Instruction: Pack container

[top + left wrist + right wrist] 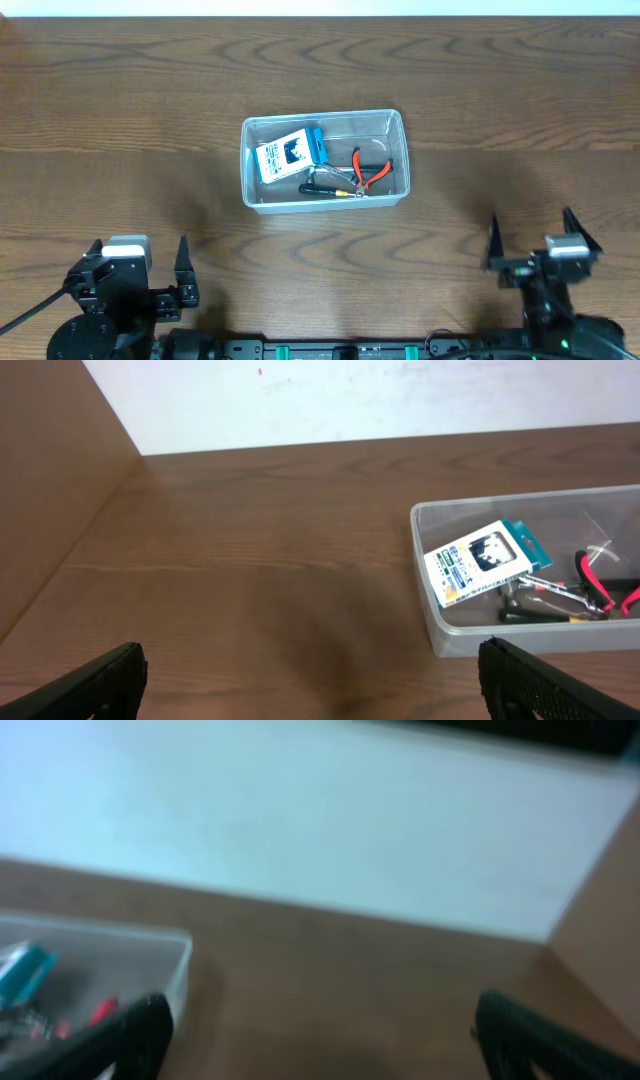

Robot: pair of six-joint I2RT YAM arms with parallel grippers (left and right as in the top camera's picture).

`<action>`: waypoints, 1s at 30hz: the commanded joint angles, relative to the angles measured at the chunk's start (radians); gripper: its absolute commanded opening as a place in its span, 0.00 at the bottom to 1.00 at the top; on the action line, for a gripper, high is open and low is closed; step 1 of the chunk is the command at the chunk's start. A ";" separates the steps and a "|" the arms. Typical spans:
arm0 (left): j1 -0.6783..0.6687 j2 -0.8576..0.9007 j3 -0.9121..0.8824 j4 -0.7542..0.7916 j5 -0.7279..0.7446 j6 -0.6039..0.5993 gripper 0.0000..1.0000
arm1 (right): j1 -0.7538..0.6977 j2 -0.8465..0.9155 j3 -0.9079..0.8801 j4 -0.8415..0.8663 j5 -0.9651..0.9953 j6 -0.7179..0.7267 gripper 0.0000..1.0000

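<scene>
The clear plastic container (393, 120) stands in the middle of the wooden table. Inside it lie a white and teal packaged item (288, 154), red-handled pliers (370, 170) and a black tool with a yellow band (330, 188). The container also shows at the right of the left wrist view (440, 632) and at the left of the blurred right wrist view (175, 970). My left gripper (140, 262) is open and empty at the near left edge; its fingers frame bare table (310, 680). My right gripper (530, 235) is open and empty at the near right edge (320, 1035).
The brown wooden table (120, 120) spreads all round the container. A white wall (350, 395) runs along the far edge. The arm bases sit along the near edge.
</scene>
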 commanded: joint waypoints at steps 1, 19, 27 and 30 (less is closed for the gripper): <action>-0.004 -0.002 0.000 0.000 -0.012 -0.002 0.98 | 0.013 -0.010 -0.096 0.101 -0.023 -0.012 0.99; -0.004 -0.002 0.000 0.000 -0.012 -0.001 0.98 | -0.014 -0.011 -0.390 0.261 0.050 -0.051 0.99; -0.004 -0.002 0.000 0.000 -0.012 -0.002 0.98 | -0.047 -0.011 -0.390 0.266 0.061 0.174 0.99; -0.004 -0.002 0.000 0.000 -0.012 -0.001 0.98 | -0.054 -0.011 -0.390 0.269 0.101 0.192 0.99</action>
